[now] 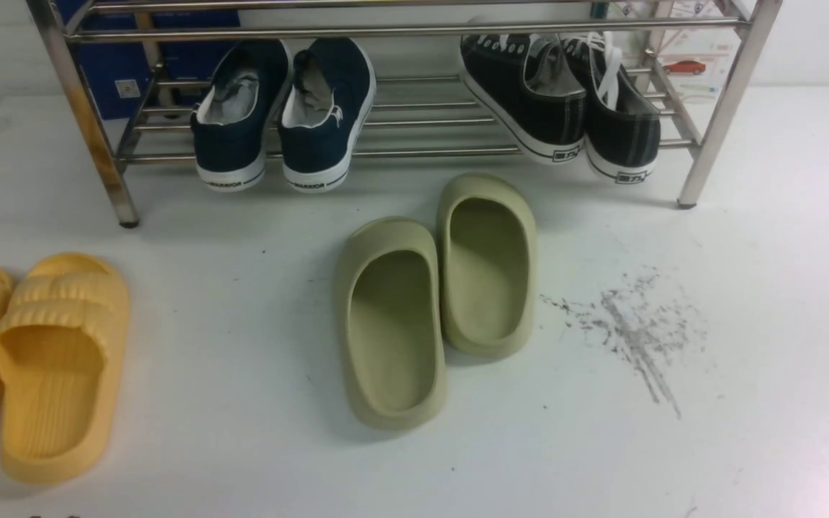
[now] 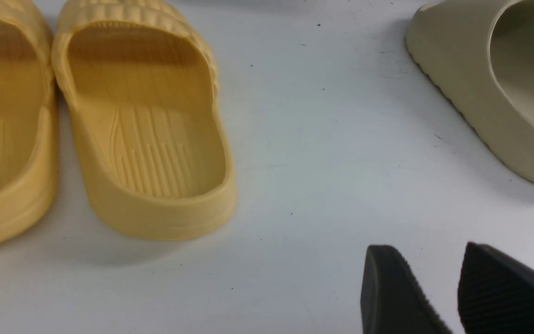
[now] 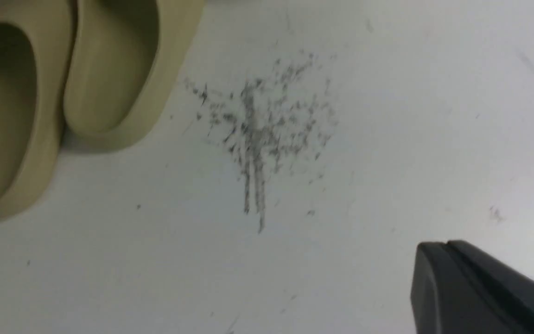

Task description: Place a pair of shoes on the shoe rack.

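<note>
The pair of black canvas shoes [image 1: 565, 101] with white laces and soles sits side by side on the right of the steel shoe rack [image 1: 414, 32], heels toward me. Neither arm shows in the front view. In the left wrist view my left gripper [image 2: 427, 253] stands open over bare white floor, nothing between its fingers. Seen from the right wrist, my right gripper [image 3: 443, 246] has its two fingers pressed together, empty, above the floor near a grey scuff mark [image 3: 260, 125].
Navy slip-ons [image 1: 285, 115] rest on the rack's left side. Olive-green slippers [image 1: 440, 288] lie on the floor before the rack's middle. Yellow slippers [image 1: 33, 360] lie at the front left. The rack's legs [image 1: 717, 122] stand on the white floor.
</note>
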